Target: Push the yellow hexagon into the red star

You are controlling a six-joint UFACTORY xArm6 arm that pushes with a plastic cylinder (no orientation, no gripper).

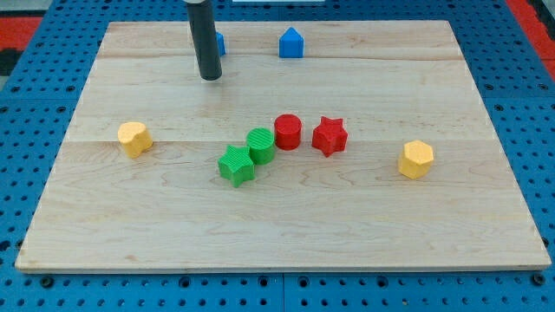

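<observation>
The yellow hexagon [416, 159] sits on the wooden board at the view's right. The red star [329, 136] lies left of it, near the middle, with a gap between them. My tip [210, 77] is at the view's upper left, far from both blocks, above and left of the red star. It touches no block.
A red cylinder [288, 132] sits just left of the red star. A green cylinder [260, 145] and a green star [236, 165] lie further left. A yellow block [134, 139] is at the left. A blue house-shaped block [291, 42] and a blue block [219, 43], partly hidden behind the rod, are at the top.
</observation>
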